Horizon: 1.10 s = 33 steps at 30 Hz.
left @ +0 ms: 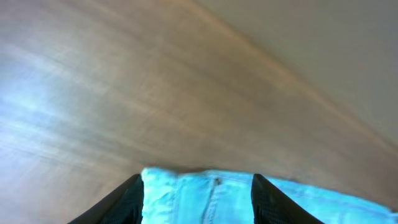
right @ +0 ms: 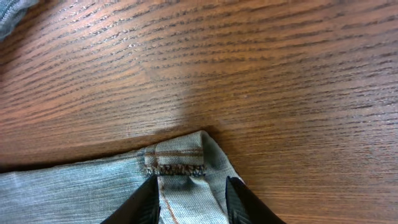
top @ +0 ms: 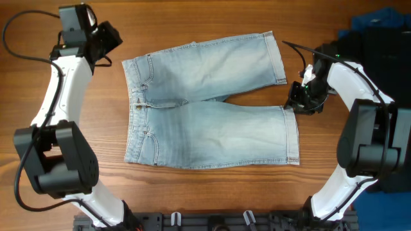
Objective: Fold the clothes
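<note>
Overhead, you have the shorts (top: pixel 205 109) spread flat. They are pale, faded blue denim, with the waistband at the left, its seams and pocket stitching showing. Both legs run right to hemmed ends. The upper leg angles off toward the far edge, so a wedge of wood shows between the two legs. The cloth lies smooth, with only faint creases near the crotch.

Your table (top: pixel 205 25) is brown wood with a strong grain, glossy where the right wrist camera sees it close. A blue cloth (top: pixel 379 22) sits at the far right corner, behind the right arm. The left wrist view is blurred. Past the table edge it shows only a pale, plain surface.

Your right gripper (top: pixel 297 101) is at the inner corner of the near leg's hem, at the mouth of that wedge. From the right wrist camera, its fingers (right: pixel 144 202) stand partly apart on either side of the hem corner. The stitched edge lies just ahead of the tips. They do not yet pinch the denim.

Your left gripper (top: pixel 106 38) is off the waistband's far corner, near it but apart. Its fingers are partly apart with nothing between them, and a strip of denim shows below the gap.
</note>
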Each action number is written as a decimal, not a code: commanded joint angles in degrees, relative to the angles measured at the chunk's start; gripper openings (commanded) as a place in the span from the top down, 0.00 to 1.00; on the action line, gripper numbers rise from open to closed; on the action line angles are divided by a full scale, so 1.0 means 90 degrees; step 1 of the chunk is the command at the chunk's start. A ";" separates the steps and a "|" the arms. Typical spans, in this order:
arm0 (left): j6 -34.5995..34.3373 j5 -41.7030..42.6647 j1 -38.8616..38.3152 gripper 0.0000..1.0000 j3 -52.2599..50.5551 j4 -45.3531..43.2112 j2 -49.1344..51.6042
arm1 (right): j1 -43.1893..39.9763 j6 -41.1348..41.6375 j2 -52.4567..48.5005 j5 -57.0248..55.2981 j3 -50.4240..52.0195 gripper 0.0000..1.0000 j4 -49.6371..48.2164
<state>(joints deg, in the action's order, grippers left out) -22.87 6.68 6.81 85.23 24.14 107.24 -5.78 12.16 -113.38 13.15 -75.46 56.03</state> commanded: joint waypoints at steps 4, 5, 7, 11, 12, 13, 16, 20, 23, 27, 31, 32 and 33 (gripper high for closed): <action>0.0333 -0.0546 -0.0015 0.52 -0.0005 0.0379 0.0039 | -0.0002 -0.0015 0.0039 0.0209 0.0396 0.65 -0.0661; 0.0333 -0.0544 -0.0015 0.54 -0.0005 0.0398 0.0039 | -0.0002 -0.0017 0.0039 0.0214 0.0430 0.73 -0.0673; 0.0330 -0.0544 -0.0015 0.55 -0.0005 0.0427 0.0039 | -0.0005 -0.0019 0.0056 0.0216 0.0406 0.96 -0.0695; 0.0330 -0.0544 -0.0015 0.55 -0.0005 0.0474 0.0039 | -0.0034 -0.0027 0.0058 0.0214 0.0357 0.96 -0.0682; 0.0330 -0.0542 -0.0015 0.55 -0.0005 0.0495 0.0039 | -0.0034 -0.0024 0.0058 0.0214 0.0330 0.96 -0.0748; 0.0330 -0.0542 -0.0015 0.55 -0.0005 0.0517 0.0039 | -0.0034 -0.0022 0.0058 0.0214 0.0265 0.96 -0.0906; 0.0330 -0.0544 -0.0015 0.54 -0.0005 0.0617 0.0039 | -0.0034 -0.0015 0.0058 0.0211 0.0058 0.96 -0.1627; 0.0333 -0.0546 -0.0015 0.55 -0.0005 0.0765 0.0039 | -0.0034 -0.0015 0.0056 -0.0056 0.0053 0.96 -0.2633; 0.0330 -0.0799 -0.0015 0.54 -0.0005 0.0860 0.0039 | -0.0032 -0.0019 0.0036 -0.0197 0.0063 0.96 -0.3133; 0.0330 -0.0801 -0.0002 0.53 -0.0002 0.0775 0.0000 | -0.0051 -0.0306 0.0070 -0.0192 -0.0032 0.40 -0.3849; -0.0085 0.0010 0.0189 0.68 -0.0002 0.1353 -0.0474 | 0.0066 -0.1333 0.0160 0.0204 -0.1370 0.43 -0.2460; -0.0083 0.0566 0.0192 0.80 -0.0005 0.1528 -0.0476 | 0.0185 -0.1355 0.0160 0.0214 -0.1525 0.55 -0.2229; -0.0083 0.1069 0.0134 0.96 -0.0005 0.1763 -0.0367 | 0.0350 -0.1326 0.0160 0.0221 -0.1569 0.69 -0.2132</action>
<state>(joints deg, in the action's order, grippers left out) -22.59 4.64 8.03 85.12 37.08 105.34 -5.41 3.11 -112.92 13.45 -86.80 35.07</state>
